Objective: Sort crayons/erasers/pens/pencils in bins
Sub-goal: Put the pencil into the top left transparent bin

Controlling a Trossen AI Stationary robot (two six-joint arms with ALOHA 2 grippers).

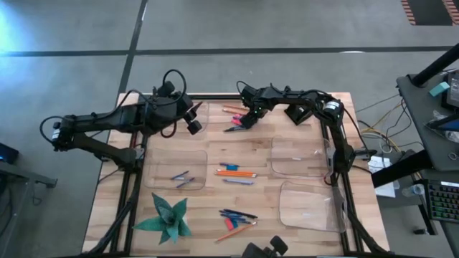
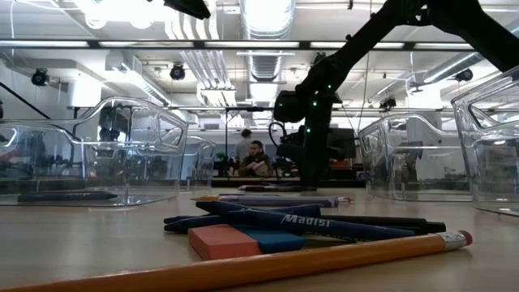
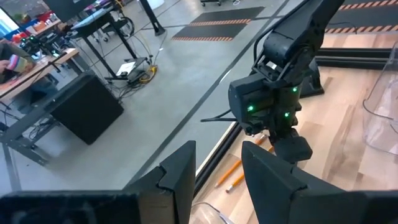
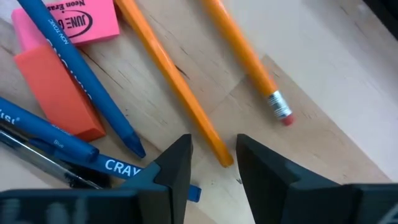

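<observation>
An orange pencil [image 4: 173,79] lies on the bare wood at the far edge of the table, amid a small heap of a second pencil [image 4: 247,60], pink and red erasers [image 4: 59,93] and blue crayons [image 4: 93,87], none of them yet in a bin. Its long axis runs slantwise away from the right gripper [image 4: 212,163], and its near end sits just at the gap between the two dark fingers, which stand part open and closed on nothing. The right gripper [image 1: 247,118] hangs directly over this heap, by far the nearer hand; taking the pencil looks to call for the jaws to straddle the shaft across its length, not along it. The left gripper [image 1: 193,123] waits to the side above a clear bin [image 1: 177,170], fingers apart and empty. Three more bins and other loose pens [image 1: 239,214] and pencils lie nearer the table's front.
</observation>
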